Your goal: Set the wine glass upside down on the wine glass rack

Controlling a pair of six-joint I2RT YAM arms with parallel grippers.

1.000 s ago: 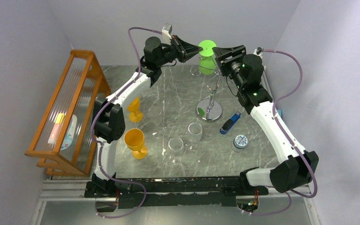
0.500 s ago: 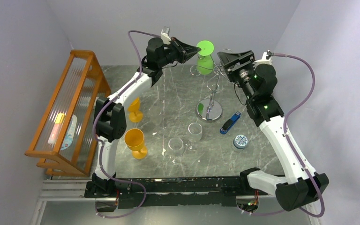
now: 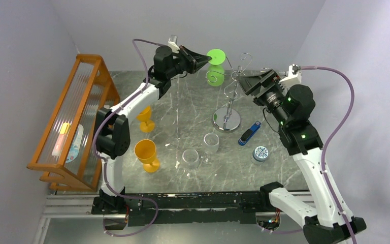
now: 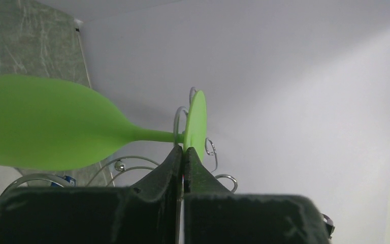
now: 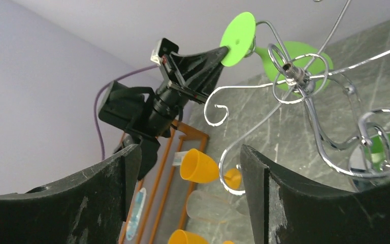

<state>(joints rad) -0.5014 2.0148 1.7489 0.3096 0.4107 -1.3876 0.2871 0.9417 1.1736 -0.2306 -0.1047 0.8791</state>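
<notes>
Right gripper (image 5: 189, 162) hangs wide open just beside the chrome wine glass rack (image 3: 228, 104). Beyond it, the left gripper (image 4: 184, 150) pinches the foot rim of the lime-green wine glass (image 4: 45, 129) (opaque, matte, bowl tipped lower), high by the rack's curled arms.

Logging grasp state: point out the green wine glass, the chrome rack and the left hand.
green wine glass (image 4: 45, 129): left wrist view, its bowl.
chrome rack (image 3: 223, 122): top external view, its round base.
left hand (image 4: 184, 152): left wrist view, between the fingertips clamping the glass's foot.
</notes>
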